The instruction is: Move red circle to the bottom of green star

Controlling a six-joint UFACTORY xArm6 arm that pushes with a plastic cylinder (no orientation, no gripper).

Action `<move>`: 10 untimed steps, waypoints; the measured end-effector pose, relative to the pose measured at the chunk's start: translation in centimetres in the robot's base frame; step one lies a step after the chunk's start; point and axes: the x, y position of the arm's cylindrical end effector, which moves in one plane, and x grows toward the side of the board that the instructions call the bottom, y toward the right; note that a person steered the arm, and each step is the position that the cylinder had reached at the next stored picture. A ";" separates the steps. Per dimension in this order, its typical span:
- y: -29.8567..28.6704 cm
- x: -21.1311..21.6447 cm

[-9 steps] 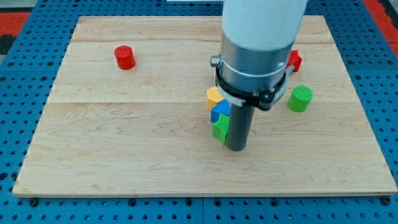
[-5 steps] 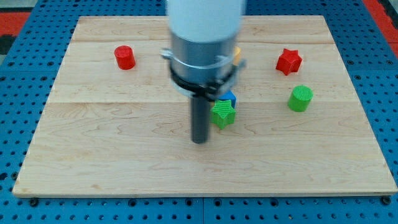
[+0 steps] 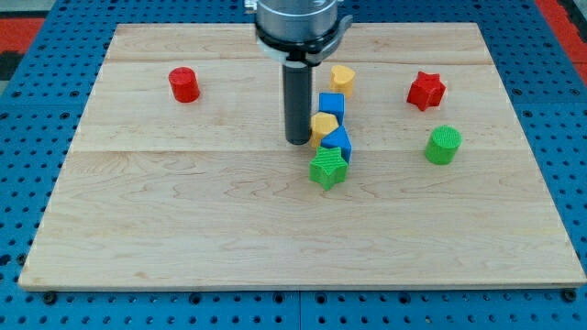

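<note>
While the red circle (image 3: 184,84) sits untouched near the board's top-left corner, well apart from the central green star (image 3: 327,169), my tip (image 3: 297,140), gripping nothing, stands just upper-left of the star: task unstarted.

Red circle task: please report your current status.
My tip down beside the yellow block, above-left of green star. Red circle far at upper left, untouched. Board below the star is open.
</note>
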 end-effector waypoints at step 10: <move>-16.9 -10.3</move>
